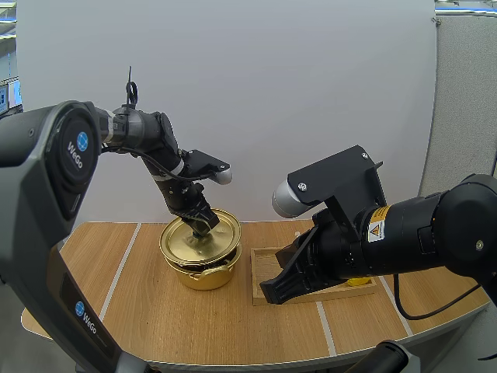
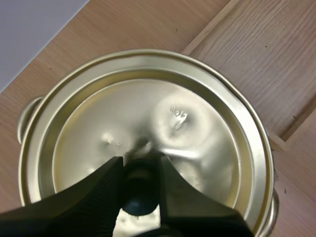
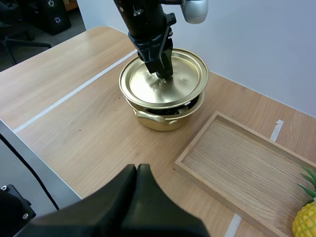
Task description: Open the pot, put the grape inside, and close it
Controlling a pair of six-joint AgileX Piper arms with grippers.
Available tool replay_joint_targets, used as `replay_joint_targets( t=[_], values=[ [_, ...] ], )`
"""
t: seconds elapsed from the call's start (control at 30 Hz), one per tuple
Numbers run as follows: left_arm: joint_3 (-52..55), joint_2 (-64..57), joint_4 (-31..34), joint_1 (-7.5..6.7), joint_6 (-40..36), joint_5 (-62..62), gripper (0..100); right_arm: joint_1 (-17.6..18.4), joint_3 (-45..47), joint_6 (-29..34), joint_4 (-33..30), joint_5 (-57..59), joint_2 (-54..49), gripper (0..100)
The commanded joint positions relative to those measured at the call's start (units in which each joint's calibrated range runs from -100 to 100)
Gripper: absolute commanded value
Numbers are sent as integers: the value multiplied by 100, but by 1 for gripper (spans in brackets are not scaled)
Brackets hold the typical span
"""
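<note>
Light wooden desk (image 1: 155, 311), pale lines running front to back across it.

Shallow rectangular wooden tray (image 3: 237, 158) lies right of the desk's centre, toward the far edge. Floor bare, except for a yellow pineapple with green leaves (image 3: 306, 222) at its near right corner.

Round gold metal pot (image 3: 163, 118), two small side handles, stands left of the desk's centre, also toward the far edge. It is just beside the tray's left rim, not touching it.

Gold metal lid (image 2: 197, 148) is over the pot's mouth but sits askew. From the right wrist view a dark gap shows under its edge on the side facing the tray. Cannot tell what is inside.

Left gripper (image 2: 139, 163) comes down onto the lid's centre. Fingers narrow, pinching the small dark round knob (image 2: 139, 190) between their tips, one on each side.

Right gripper (image 3: 138, 170) hangs by the tray's near left corner, well apart from the pot. Fingers pressed together into one dark wedge, nothing between them.
</note>
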Motion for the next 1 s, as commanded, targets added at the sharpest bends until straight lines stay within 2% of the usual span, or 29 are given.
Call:
replay_joint_targets(
  t=[0.0, 0.47, 0.87, 0.93, 0.97],
  values=[
    [21, 132, -21, -12, 16, -186, 0, -18, 26, 26, -29, 7, -41, 0],
    [21, 693, -54, -12, 16, -525, 0, -18, 26, 26, -29, 7, -41, 0],
    [21, 747, -75, -12, 16, -154, 1, -18, 26, 26, -29, 7, -41, 0],
    [21, 736, -92, -12, 81, -38, 12, -18, 26, 26, -29, 7, -41, 0],
    [21, 722, -192, -12, 235, 158, 33, -18, 26, 26, -29, 7, -41, 0]
  ],
)
